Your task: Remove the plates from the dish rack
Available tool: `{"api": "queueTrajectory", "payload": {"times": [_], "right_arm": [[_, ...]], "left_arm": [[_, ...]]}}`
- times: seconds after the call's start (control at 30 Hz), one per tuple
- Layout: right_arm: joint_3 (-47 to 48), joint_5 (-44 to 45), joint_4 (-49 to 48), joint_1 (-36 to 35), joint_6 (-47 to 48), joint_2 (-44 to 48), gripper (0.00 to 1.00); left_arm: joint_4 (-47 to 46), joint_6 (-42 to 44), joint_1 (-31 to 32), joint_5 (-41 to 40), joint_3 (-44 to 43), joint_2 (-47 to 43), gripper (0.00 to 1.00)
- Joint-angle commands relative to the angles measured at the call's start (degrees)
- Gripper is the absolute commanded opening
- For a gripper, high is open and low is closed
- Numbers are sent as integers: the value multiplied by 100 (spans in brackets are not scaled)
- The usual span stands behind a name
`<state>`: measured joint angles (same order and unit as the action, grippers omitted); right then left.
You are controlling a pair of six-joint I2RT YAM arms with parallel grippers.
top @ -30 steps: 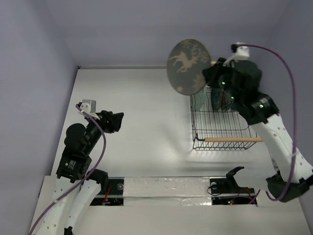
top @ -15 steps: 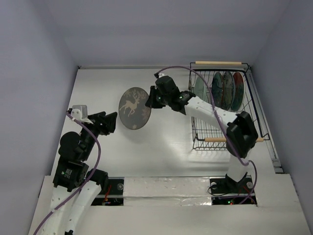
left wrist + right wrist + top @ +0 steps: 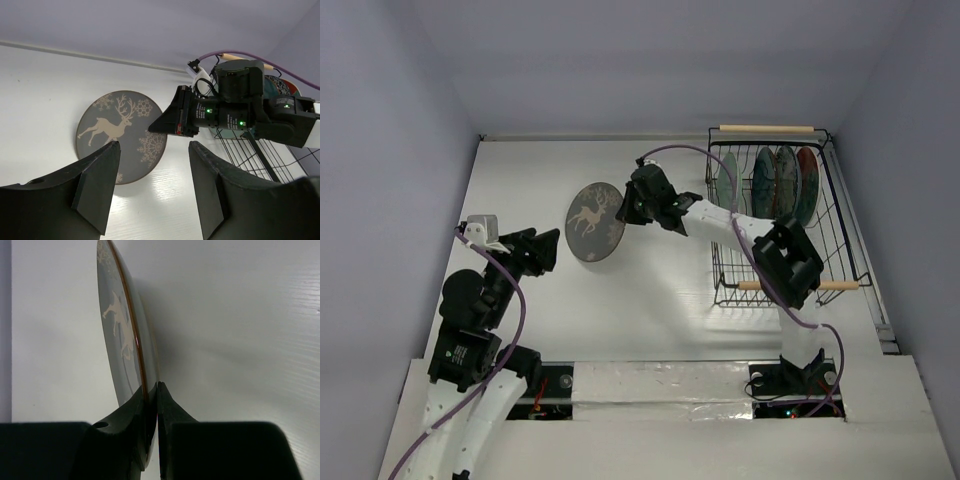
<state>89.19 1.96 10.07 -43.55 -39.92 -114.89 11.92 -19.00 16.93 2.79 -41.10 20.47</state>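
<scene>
My right gripper point(image 3: 626, 212) is shut on the rim of the dark grey deer plate point(image 3: 594, 221), held tilted just above the table, left of the dish rack point(image 3: 775, 268). The plate shows edge-on in the right wrist view point(image 3: 122, 335) between the fingers point(image 3: 170, 410), and face-on in the left wrist view point(image 3: 120, 135). The black wire rack holds several upright plates: pale green point(image 3: 727, 182), teal point(image 3: 764, 180), floral white point(image 3: 785, 178), red point(image 3: 807, 180). My left gripper point(image 3: 548, 250) is open and empty, left of the deer plate.
The rack has wooden rod handles at the far end point(image 3: 767, 128) and near end point(image 3: 790, 285). The right arm point(image 3: 740, 228) stretches across the table from the rack side. A grey wall point(image 3: 650, 60) bounds the table's far edge.
The right gripper has moved the deer plate slightly farther and tipped it more on edge; a second ago it held the plate high above the rack. The left arm has barely moved.
</scene>
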Motion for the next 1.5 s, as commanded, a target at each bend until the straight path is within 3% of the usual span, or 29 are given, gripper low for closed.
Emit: {"api": "queueTrajectory", "payload": {"times": [0.0,0.17,0.3,0.53,0.63,0.77,1.0,1.23,1.3,1.37,1.4,1.43,1.47], "right_arm": [[187,252,-936,-13,-68,-24,0],[-172,639,-919,-13,-95,-51,0],[-480,1016,-831,-13,-60,-95,14],[-937,1246,-778,-13,-7,-183,20],[-1087,1281,-822,-13,11,-200,31],[-1210,1299,-848,-13,2,-236,34],[-1220,1351,-752,-13,28,-236,49],[-1343,1342,-647,-13,221,458,72],[-1290,1447,-454,-13,318,853,73],[-1316,1683,-199,-13,511,1457,63],[-1334,1868,-120,-13,599,1687,32],[-1342,2070,-14,-13,774,1924,13],[-1343,2298,91,-13,871,2170,0]], "left_arm": [[-190,-42,30,55,23,36,54],[-199,-51,30,55,32,54,54],[-208,-51,30,82,32,89,54],[-208,-51,30,99,32,63,54],[-208,-51,30,108,32,45,54],[-234,-77,30,178,41,27,55],[-225,-86,30,187,32,45,55],[-217,-68,83,187,32,-8,55],[-208,-68,83,178,32,-8,55],[-208,-68,83,187,32,1,55],[-217,-68,83,187,32,1,55],[-217,-60,83,187,32,1,55],[-208,-68,83,178,32,1,55]]}}
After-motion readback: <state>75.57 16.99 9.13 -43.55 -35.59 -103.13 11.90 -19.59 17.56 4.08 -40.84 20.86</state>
